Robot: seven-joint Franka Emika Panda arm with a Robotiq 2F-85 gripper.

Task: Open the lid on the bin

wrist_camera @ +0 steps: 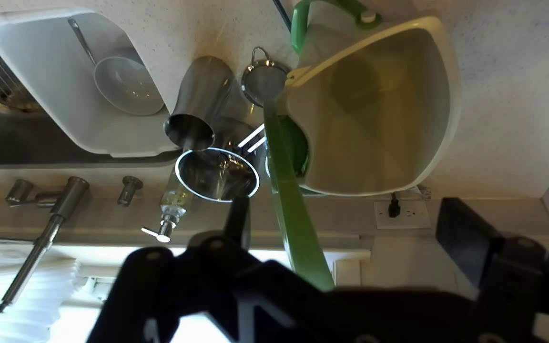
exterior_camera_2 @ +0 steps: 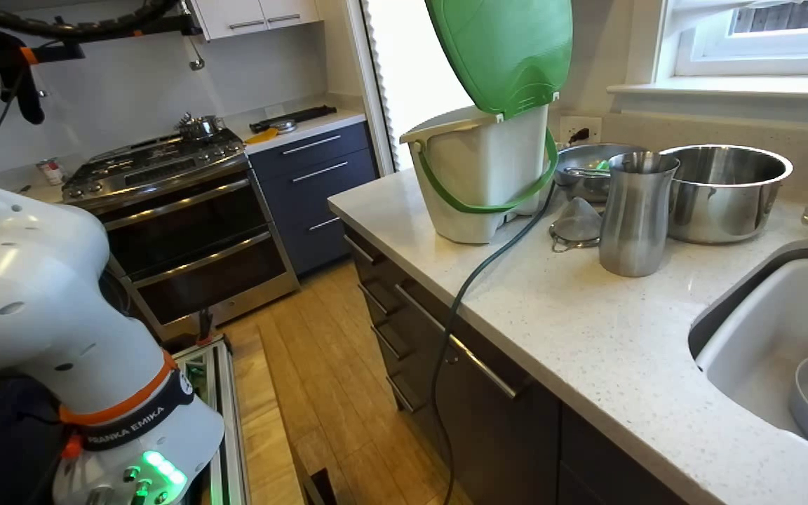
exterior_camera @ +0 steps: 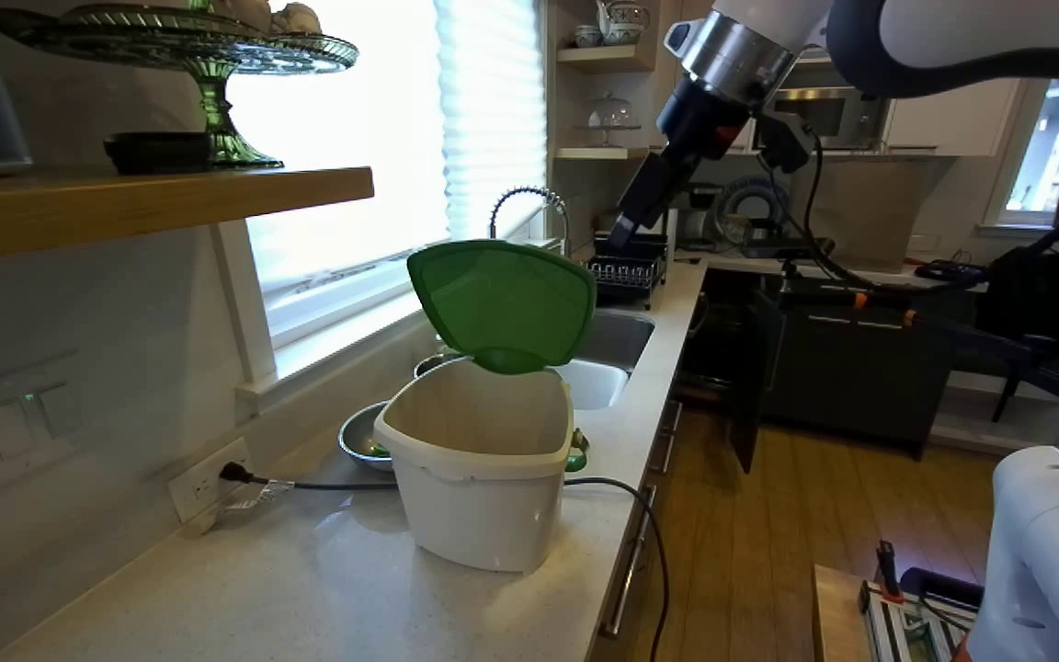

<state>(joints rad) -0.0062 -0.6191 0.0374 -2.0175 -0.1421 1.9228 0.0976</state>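
Two dark fingers (wrist_camera: pixel 467 240) spread wide apart; gripper (wrist_camera: pixel 346 209) empty. In an exterior view it sits at 2 o'clock from the lid (exterior_camera: pixel 504 303), clear of it. Lid: thin green plastic, rounded, standing up at 12 o'clock over the bin (exterior_camera: pixel 483 515). Bin: off-white, tapered, on speckled counter (exterior_camera_2: pixel 586 330); in an exterior view, brushed-metal pitcher (exterior_camera_2: pixel 632 224) at its 3 o'clock.

So in an exterior view the window (exterior_camera: pixel 346 119) over the wall-side edge of the countertop (exterior_camera: pixel 244 598) is totally blown out, and loads of light comes in there. Midway to the front edge I get a soft glare patch. The switch plate (exterior_camera: pixel 31 418) looks dim and kinda smeary. Green LEDs (exterior_camera_2: pixel 165 468) glow hard. My wrist view's murkier: the gripper (wrist_camera: pixel 344 214) is a near-black, out-of-focus silhouette, and inside the bin (wrist_camera: pixel 452 95) it's dim yellow-brown.
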